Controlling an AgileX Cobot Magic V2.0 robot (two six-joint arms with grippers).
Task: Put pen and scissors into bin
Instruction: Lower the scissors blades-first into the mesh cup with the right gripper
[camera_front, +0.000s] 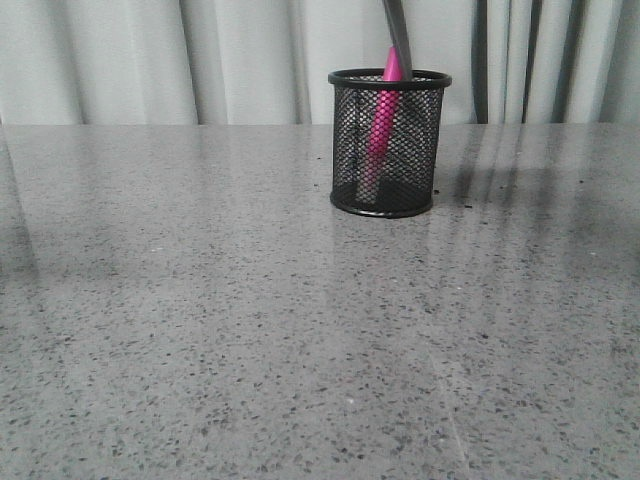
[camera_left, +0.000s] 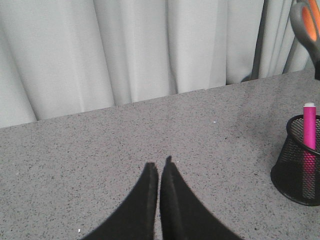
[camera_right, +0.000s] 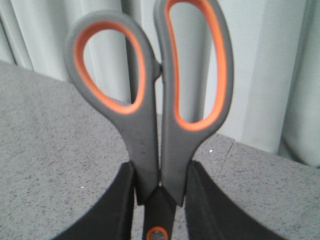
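The black mesh bin (camera_front: 389, 143) stands upright at the far middle of the table. The magenta pen (camera_front: 380, 130) leans inside it; both also show in the left wrist view, the bin (camera_left: 299, 165) and the pen (camera_left: 309, 131). The scissors (camera_right: 155, 100) have grey handles lined orange and an orange pivot dot. My right gripper (camera_right: 159, 172) is shut on the scissors' handles near the pivot. A grey blade (camera_front: 398, 38) points down over the bin's mouth from above. A handle loop shows in the left wrist view (camera_left: 307, 22). My left gripper (camera_left: 160, 166) is shut and empty over bare table, well aside from the bin.
The speckled grey table (camera_front: 250, 330) stretches toward me from the bin. A pale curtain (camera_front: 150, 60) hangs behind the table's far edge.
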